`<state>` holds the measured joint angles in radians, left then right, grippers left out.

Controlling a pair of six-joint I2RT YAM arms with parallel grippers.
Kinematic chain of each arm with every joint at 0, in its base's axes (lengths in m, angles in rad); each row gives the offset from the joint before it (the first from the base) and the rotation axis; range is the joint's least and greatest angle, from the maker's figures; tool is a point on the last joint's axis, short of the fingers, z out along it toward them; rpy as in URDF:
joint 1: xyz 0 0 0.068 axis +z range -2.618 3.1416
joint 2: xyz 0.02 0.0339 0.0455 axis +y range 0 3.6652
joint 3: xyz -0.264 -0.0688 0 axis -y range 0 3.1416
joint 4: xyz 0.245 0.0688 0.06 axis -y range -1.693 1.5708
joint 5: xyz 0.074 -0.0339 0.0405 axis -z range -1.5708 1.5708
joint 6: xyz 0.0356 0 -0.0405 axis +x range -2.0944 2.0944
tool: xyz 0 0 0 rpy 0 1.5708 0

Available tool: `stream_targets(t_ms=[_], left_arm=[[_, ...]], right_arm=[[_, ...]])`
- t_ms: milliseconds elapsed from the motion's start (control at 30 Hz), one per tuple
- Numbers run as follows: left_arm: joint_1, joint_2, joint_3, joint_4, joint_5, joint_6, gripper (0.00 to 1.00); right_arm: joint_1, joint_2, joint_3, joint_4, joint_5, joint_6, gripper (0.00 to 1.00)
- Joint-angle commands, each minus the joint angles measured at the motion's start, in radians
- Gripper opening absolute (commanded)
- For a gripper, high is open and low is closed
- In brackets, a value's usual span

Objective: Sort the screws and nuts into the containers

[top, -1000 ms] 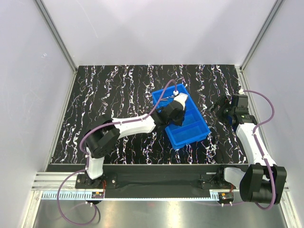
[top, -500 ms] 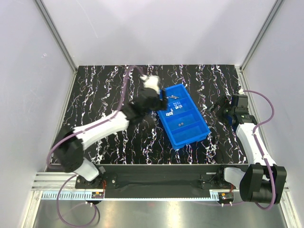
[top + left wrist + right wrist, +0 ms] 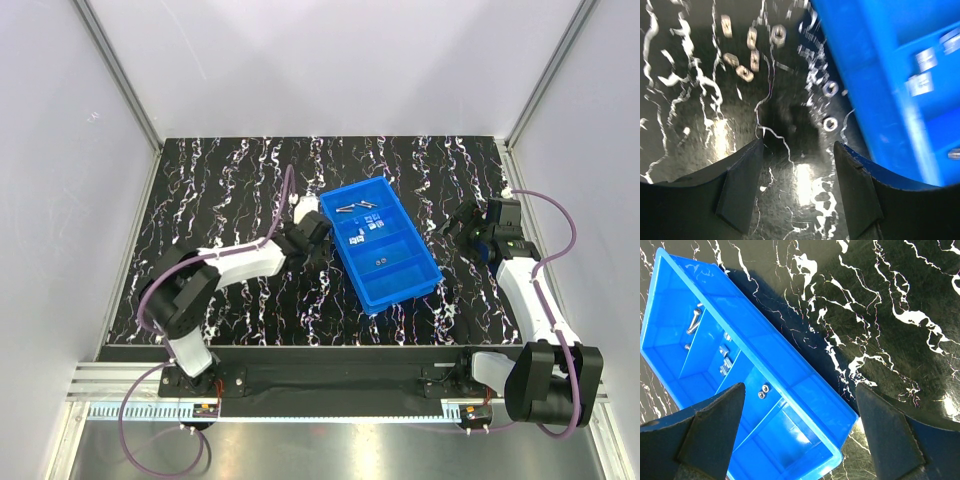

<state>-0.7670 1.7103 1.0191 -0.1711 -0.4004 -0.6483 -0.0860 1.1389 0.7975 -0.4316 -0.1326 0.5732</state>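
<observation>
Black left gripper (image 3: 798,145) wide apart, empty, near nuts (image 3: 754,57)

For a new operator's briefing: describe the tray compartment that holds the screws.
Find the bright blue rectangular plastic tray on the black white-veined table. Take its end compartment, uppermost in the top view. It alone holds slender silver-grey screws; its neighbour holds stubby squarish nuts.

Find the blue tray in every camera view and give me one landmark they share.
Top external: the blue tray lies right of centre, set at an angle.
Left wrist: the tray fills the upper right, blurred.
Right wrist: the tray runs diagonally across the left half.
Shared landmark: the black, white-veined tabletop beside it.
</observation>
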Motion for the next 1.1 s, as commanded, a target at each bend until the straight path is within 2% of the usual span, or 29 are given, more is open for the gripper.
stream_targets(t_ms=[0, 333, 567, 1067], left_arm=[[-0.02, 0.028, 0.033, 0.059, -0.018, 0.004, 0.63], [-0.043, 0.129, 0.084, 0.09, -0.034, 0.039, 0.63], [-0.046, 0.184, 0.113, 0.096, -0.061, 0.058, 0.59], [-0.077, 0.247, 0.141, 0.05, -0.115, 0.055, 0.41]], right_arm=[[0.005, -0.002, 0.009, 0.024, 0.008, -0.015, 1.0], [0.003, -0.005, 0.003, 0.019, 0.013, -0.018, 1.0], [0.005, -0.008, 0.002, 0.019, 0.014, -0.019, 1.0], [0.003, -0.008, 0.003, 0.017, 0.018, -0.018, 1.0]])
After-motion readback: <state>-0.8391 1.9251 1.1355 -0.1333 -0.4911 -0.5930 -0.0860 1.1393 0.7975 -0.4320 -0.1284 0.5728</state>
